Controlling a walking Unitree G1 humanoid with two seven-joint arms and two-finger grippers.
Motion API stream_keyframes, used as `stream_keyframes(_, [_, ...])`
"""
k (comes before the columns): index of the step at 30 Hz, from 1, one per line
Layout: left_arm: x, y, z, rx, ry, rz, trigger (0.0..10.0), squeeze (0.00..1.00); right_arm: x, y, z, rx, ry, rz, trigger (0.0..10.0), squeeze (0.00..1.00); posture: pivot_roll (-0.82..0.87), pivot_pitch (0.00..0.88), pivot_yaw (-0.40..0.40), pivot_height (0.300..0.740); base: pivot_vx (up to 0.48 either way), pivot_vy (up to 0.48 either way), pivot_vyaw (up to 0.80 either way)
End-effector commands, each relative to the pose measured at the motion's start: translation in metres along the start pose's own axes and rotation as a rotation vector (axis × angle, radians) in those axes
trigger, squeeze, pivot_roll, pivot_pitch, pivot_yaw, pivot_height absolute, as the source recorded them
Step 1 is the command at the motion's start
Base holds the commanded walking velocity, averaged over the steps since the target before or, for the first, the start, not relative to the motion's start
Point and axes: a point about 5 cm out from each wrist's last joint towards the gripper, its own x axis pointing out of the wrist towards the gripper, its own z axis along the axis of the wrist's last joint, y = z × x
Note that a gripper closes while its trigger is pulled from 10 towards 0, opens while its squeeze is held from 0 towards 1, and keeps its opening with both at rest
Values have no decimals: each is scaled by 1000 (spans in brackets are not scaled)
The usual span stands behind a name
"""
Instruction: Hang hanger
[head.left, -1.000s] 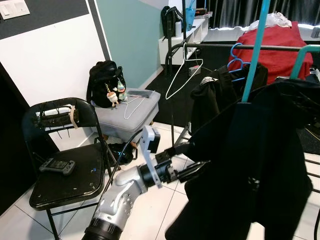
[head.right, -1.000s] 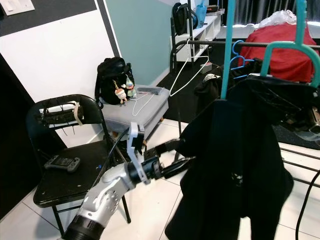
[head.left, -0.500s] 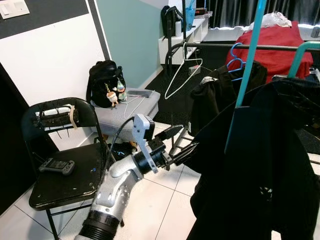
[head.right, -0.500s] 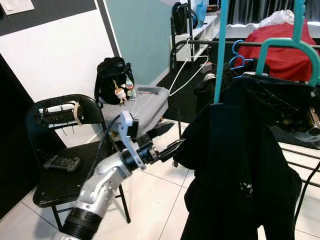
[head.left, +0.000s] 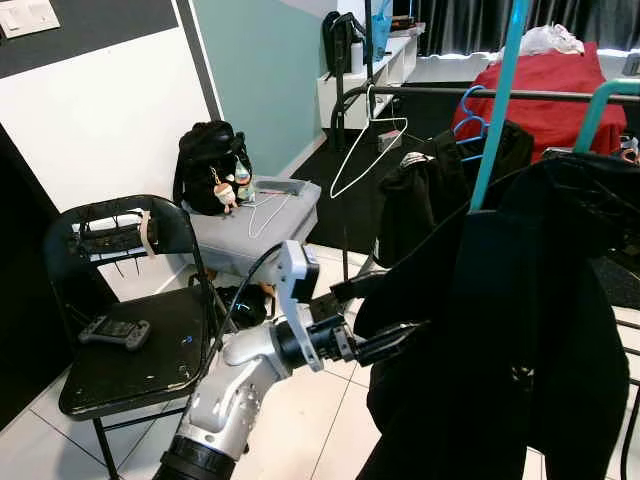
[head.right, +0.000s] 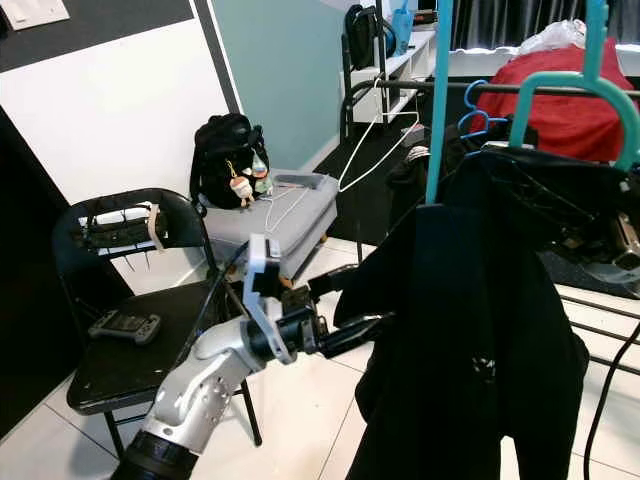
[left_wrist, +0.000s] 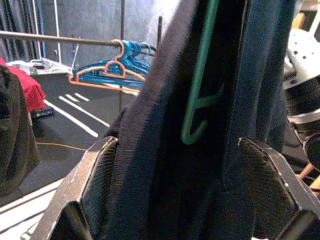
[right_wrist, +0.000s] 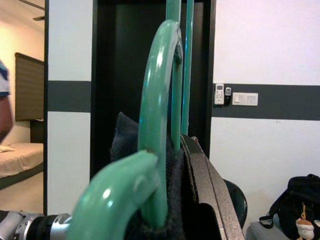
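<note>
since half a second back, your left gripper (head.left: 385, 320) is rising slightly and reaching further into the black jacket (head.left: 500, 330), so the fingers are now straddling the fabric edge instead of sitting off to its side. in the left wrist view both pads (left_wrist: 102, 175) are spread wide with the dark cloth and a loop of the teal hanger (left_wrist: 200, 90) sitting between them, nothing pinched yet. the teal hanger (head.right: 560, 85) itself is riding up at the right of the head views with the jacket draped over it, and your right gripper (right_wrist: 200, 200) looks to be clamped on it, going by the right wrist view with the green bar and cloth wedged right against the finger. the rail (head.left: 470, 93) with the white wire hanger (head.left: 365, 140) and blue hangers (head.left: 478, 115) is sitting behind, well apart from the hook, so my read is you're steadying the garment first and the actual hanging is not done yet.
</note>
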Motion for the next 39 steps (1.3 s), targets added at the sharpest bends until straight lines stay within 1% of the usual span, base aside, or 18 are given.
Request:
stream_keyframes(1, [-1, 2, -3, 9, 19, 27, 8431, 0, 6, 6, 8, -35, -19, 39, 0, 0, -270, 0, 90, 740, 0, 0, 0])
stream_keyframes(2, [-1, 3, -4, 10, 19, 35, 0, 0, 6, 6, 9, -36, -20, 40, 0, 0, -272, 0, 92, 740, 0, 0, 0])
stream_keyframes(7, [0, 4, -4, 14, 15, 54, 0, 0, 7, 7, 9, -38, -23, 41, 0, 0, -272, 0, 93, 740, 0, 0, 0])
stream_keyframes(17, [-8, 17, 2, 67, 38, 120, 0, 0, 6, 7, 6, -37, 4, 24, 0, 0, -271, 0, 95, 740, 0, 0, 0])
stream_keyframes(20, [-14, 27, 5, 134, 73, 175, 0, 0, 1, 3, -1, -42, 88, -32, 0, 0, -270, 0, 92, 740, 0, 0, 0])
stream_keyframes(21, [-18, 36, 8, 196, 106, 227, 0, 0, -5, -1, -7, -51, 157, -92, 0, 0, -264, 0, 88, 740, 0, 0, 0])
stream_keyframes(23, [-18, 36, 8, 196, 106, 227, 0, 0, -5, -1, -7, -51, 157, -92, 0, 0, -264, 0, 88, 740, 0, 0, 0])
stream_keyframes(24, [-23, 44, 11, 255, 138, 273, 0, 0, -12, -6, -15, -64, 234, -160, 0, 0, -263, 0, 88, 740, 0, 0, 0])
stream_keyframes(25, [-23, 44, 11, 255, 138, 273, 0, 0, -12, -6, -15, -64, 234, -160, 0, 0, -263, 0, 88, 740, 0, 0, 0])
stream_keyframes(27, [-36, 64, 18, 396, 223, 390, 0, 0, -30, -20, -48, -64, 448, -348, 0, 0, -258, 0, 87, 740, 0, 0, 0])
stream_keyframes(28, [-36, 64, 18, 396, 223, 390, 0, 0, -30, -20, -48, -64, 448, -348, 0, 0, -258, 0, 87, 740, 0, 0, 0])
stream_keyframes(30, [-43, 73, 17, 486, 305, 448, 0, 0, -41, -28, -80, -40, 571, -482, 0, 0, -256, 0, 90, 740, 0, 0, 0])
stream_keyframes(33, [-43, 73, 17, 486, 305, 448, 0, 0, -41, -28, -80, -40, 571, -482, 0, 0, -256, 0, 90, 740, 0, 0, 0])
stream_keyframes(34, [-47, 75, 13, 512, 346, 475, 0, 0, -43, -30, -103, -16, 615, -542, 0, 0, -254, 0, 91, 740, 0, 0, 0])
stream_keyframes(35, [-47, 75, 13, 512, 346, 475, 0, 0, -43, -30, -103, -16, 615, -542, 0, 0, -254, 0, 91, 740, 0, 0, 0])
stream_keyframes(37, [-56, 73, -13, 467, 449, 557, 0, 0, -32, -21, -183, 122, 692, -642, 0, 0, -243, 0, 86, 740, 0, 0, 0])
stream_keyframes(38, [-57, 70, -22, 448, 477, 577, 0, 0, -25, -14, -207, 162, 712, -653, 0, 0, -243, 0, 86, 740, 0, 0, 0])
stream_keyframes(39, [-57, 70, -22, 448, 477, 577, 0, 0, -25, -14, -207, 162, 712, -653, 0, 0, -243, 0, 86, 740, 0, 0, 0])
